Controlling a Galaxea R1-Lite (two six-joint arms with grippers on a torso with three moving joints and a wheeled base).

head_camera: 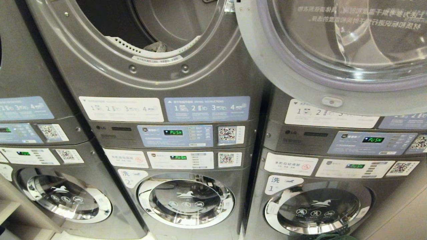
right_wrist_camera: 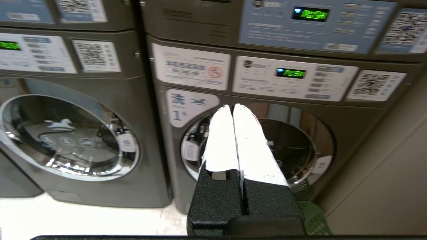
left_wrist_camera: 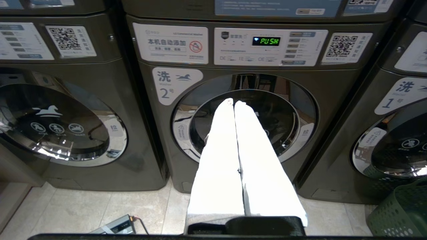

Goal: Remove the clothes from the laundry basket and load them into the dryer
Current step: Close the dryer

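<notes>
Laundromat, robot facing stacked grey machines: dryers on top, washers below. In the head view, the middle dryer (head_camera: 146,43) has its door (head_camera: 337,50) swung wide open to the right, covering the top of the next stack. Inside the drum a small bit of pale cloth (head_camera: 156,46) shows near the front lip, so at least one item seems to be loaded; how much more lies deeper in can't be told. Displays on the control panels (head_camera: 175,135) read PUSH in green. No arm shows in the head view. Left wrist view: left end effector (left_wrist_camera: 234,101) clenched, white fingers (left_wrist_camera: 220,150) pressed together w/ nothing between them, aimed at the door of washer no. 2 (left_wrist_camera: 243,123), well apart from it. A green basket (left_wrist_camera: 400,213) w/ perforated sides stands on the floor by washer no. 1, to the robot's right; only its corner shows, contents not visible. A small grey device w/ a cable (left_wrist_camera: 116,226) lies on the floor tiles. Right wrist view: right end effector (right_wrist_camera: 232,106) also clenched and empty, pointing at washer no. 1 (right_wrist_camera: 257,146); a sliver of the green basket shows below it. Judgement: both arms look parked and empty, dryer open w/ some cloth in, so task is either near its end or between picks. Whether clothes remain in the basket can't be told; if so, those are left, and the dryer door isn't yet closed.
</notes>
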